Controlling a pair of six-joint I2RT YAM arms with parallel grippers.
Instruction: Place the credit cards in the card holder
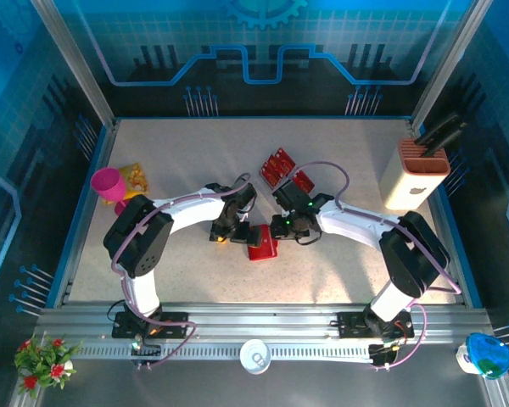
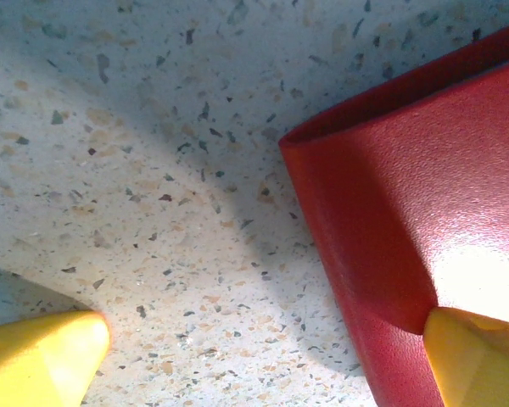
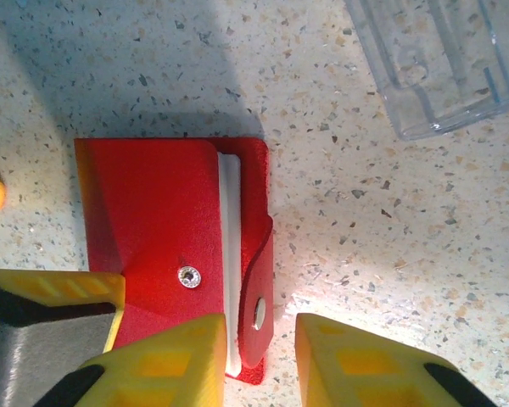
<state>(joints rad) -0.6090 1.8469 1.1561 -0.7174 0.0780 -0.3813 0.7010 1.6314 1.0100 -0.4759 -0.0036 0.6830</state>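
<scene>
The red card holder (image 1: 261, 243) lies on the table between my two grippers. In the right wrist view the card holder (image 3: 161, 220) shows a pale inner edge and a snap flap (image 3: 259, 292). My right gripper (image 3: 259, 332) straddles that flap; its fingers stand apart, with a gap on the flap's right side. My left gripper (image 2: 263, 343) is wide open, its right fingertip (image 2: 479, 360) resting on the holder (image 2: 407, 195) and its left one over bare table. Red credit cards (image 1: 279, 165) lie just beyond the right gripper (image 1: 282, 227) and the left gripper (image 1: 230, 230).
A clear plastic tray (image 3: 433, 64) sits just past the holder. A beige slotted block (image 1: 416, 174) stands at the right edge. A pink cup (image 1: 109, 183) and a yellow packet (image 1: 137, 175) are at the left edge.
</scene>
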